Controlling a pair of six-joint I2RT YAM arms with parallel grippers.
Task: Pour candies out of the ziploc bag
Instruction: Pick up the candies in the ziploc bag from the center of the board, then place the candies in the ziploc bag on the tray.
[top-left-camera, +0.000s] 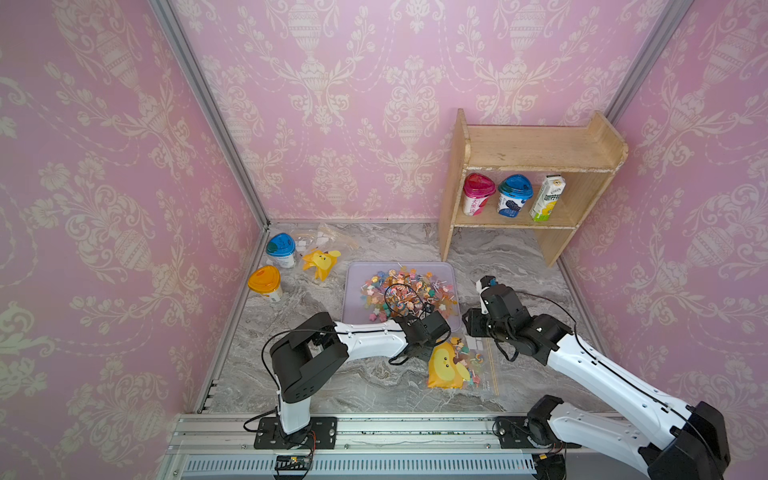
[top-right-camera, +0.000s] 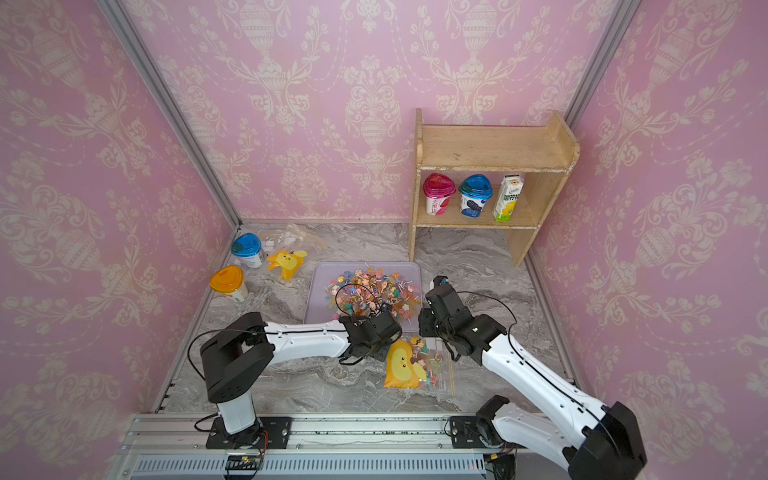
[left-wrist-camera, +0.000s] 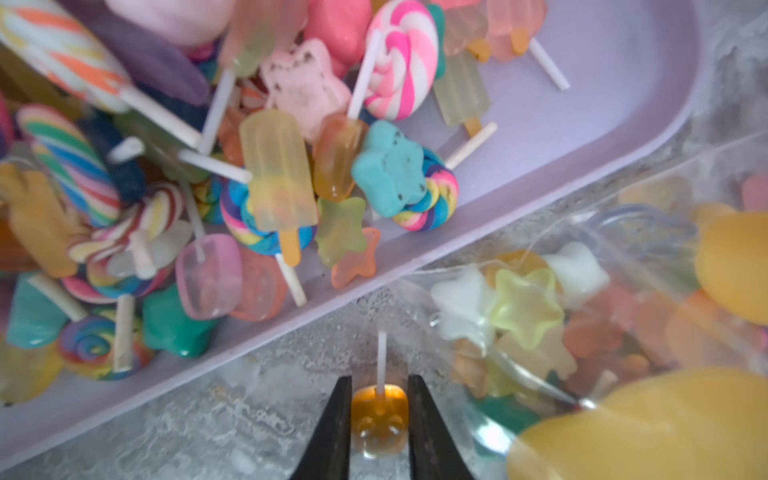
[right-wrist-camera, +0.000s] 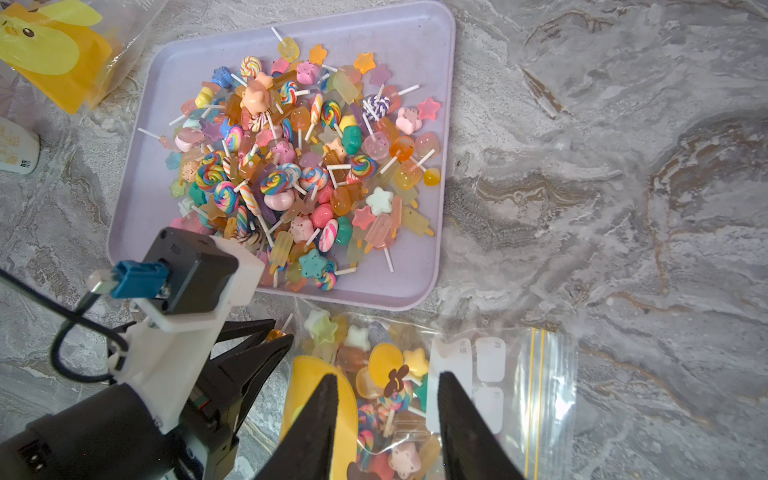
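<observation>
Low beside the tray (left-wrist-camera: 602, 104), left gripper (left-wrist-camera: 380, 379) pinches an amber lollipop (left-wrist-camera: 379, 415). The right gripper (right-wrist-camera: 388, 375) stands parted over the ziploc bag (right-wrist-camera: 519, 374). Surface: marble tabletop (right-wrist-camera: 623, 166). Walls: pink wallpaper (top-left-camera: 374, 104).

Candies (right-wrist-camera: 291, 166): multicoloured lollipops, stars and ice-lolly shapes, heaped in the lilac tray (right-wrist-camera: 428, 62). A further portion remains inside the clear ziploc bag (right-wrist-camera: 519, 395), which lies flat just beside the tray. One amber lollipop (left-wrist-camera: 379, 415) sits between tray and bag.
</observation>
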